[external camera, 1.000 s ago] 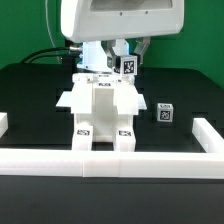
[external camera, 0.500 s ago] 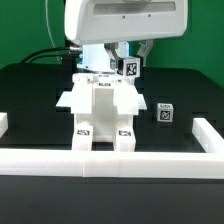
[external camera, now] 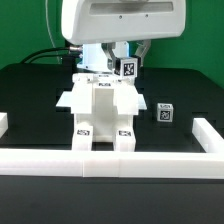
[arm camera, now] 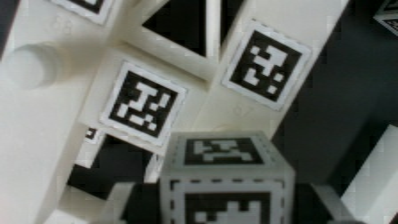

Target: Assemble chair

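Observation:
The white chair assembly (external camera: 102,105) stands at the table's middle, with tags on its top faces. My gripper (external camera: 127,58) hangs just behind its upper right side in the exterior view. It is shut on a small white tagged block (external camera: 129,67). In the wrist view this block (arm camera: 222,170) sits between my fingers, close to the chair's tagged panels (arm camera: 146,95). The gripper (arm camera: 222,205) is at that picture's edge. A second small tagged block (external camera: 164,113) lies on the table to the exterior view's right of the chair.
A white raised rim (external camera: 150,160) runs along the table's front, with short ends at both sides (external camera: 209,130). The arm's large white head (external camera: 120,20) hides the space behind the chair. Cables (external camera: 45,55) lie at the back left.
The arm's head has shifted only slightly sideways and back. The block stays in the gripper, and the chair and the loose block have not moved.

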Controlling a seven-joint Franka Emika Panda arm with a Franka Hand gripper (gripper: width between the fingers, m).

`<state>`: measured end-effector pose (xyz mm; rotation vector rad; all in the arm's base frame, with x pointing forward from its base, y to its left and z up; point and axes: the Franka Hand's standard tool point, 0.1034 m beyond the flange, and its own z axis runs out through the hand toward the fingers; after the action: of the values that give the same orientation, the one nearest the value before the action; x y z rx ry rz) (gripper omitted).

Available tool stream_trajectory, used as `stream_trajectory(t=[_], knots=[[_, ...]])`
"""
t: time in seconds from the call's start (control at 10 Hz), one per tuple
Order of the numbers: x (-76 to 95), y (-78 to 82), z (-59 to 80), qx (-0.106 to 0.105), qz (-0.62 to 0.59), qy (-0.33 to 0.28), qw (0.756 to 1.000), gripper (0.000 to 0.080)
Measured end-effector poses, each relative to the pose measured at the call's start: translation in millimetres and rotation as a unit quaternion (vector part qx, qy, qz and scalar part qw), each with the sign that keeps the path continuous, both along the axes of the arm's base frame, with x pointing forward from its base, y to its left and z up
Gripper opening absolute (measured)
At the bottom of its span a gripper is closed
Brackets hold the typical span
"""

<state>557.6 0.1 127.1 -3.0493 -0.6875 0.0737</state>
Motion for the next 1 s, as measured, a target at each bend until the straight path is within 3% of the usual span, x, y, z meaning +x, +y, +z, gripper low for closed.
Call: stream_trajectory(t=[1.0], knots=[[-5.5, 2.6, 5.8, 0.003, -0.005, 0.002, 1.000, 0.0284]])
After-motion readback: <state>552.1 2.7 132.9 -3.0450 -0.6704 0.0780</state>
